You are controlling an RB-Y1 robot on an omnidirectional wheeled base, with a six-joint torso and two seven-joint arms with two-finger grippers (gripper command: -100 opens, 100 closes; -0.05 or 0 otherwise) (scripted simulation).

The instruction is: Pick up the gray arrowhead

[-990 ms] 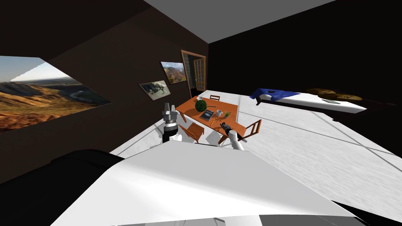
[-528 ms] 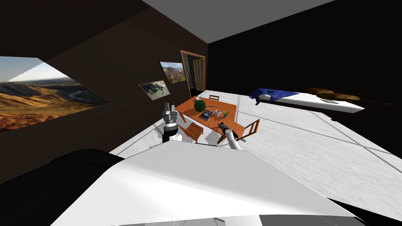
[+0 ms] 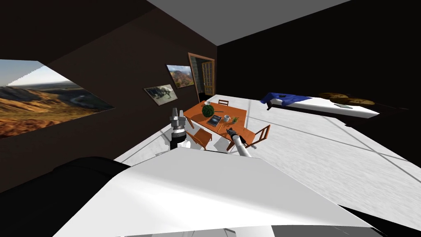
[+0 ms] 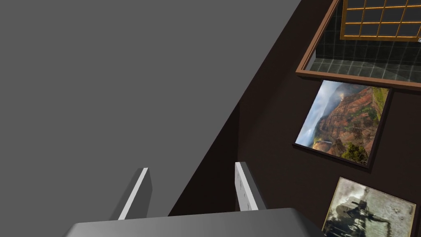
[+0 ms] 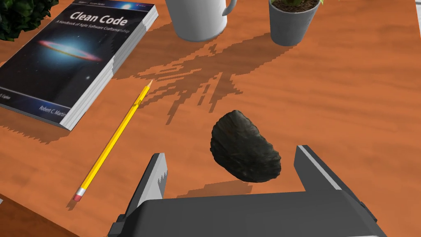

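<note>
- The right gripper (image 5: 231, 155) is released: its two fingers stand wide apart and press nothing.
- The gray arrowhead (image 5: 244, 152), a dark grey, rough and rounded stone, lies on the orange desk (image 5: 349, 103) in the gap between these two fingers, close in front of the gripper's dark body.
- Neither finger touches the arrowhead. It lies nearer to one finger than to the other, and a small strip of bare desk shows on each side of it.
- A yellow pencil (image 5: 113, 142) lies on the desk just outside the farther finger, with its eraser end near the gripper and its tip pointing away from it.
- Beyond the pencil, farther from the gripper, lies a dark book (image 5: 70, 53) with the title "Clean Code" on the cover.
- Well ahead of the fingertips stand a white mug (image 5: 199, 18) and a small grey pot (image 5: 294, 20) with a plant, near each other.
- A bushy green plant (image 5: 20, 14) stands past the book's far corner.
- In the head view the right gripper (image 3: 228, 131) reaches over the near end of the desk (image 3: 238, 113).
- The left gripper (image 4: 192, 167) is also released, with fingers apart and nothing between them. In the head view it (image 3: 175, 112) is raised and points upward, beside the desk and well apart from the arrowhead.
</note>
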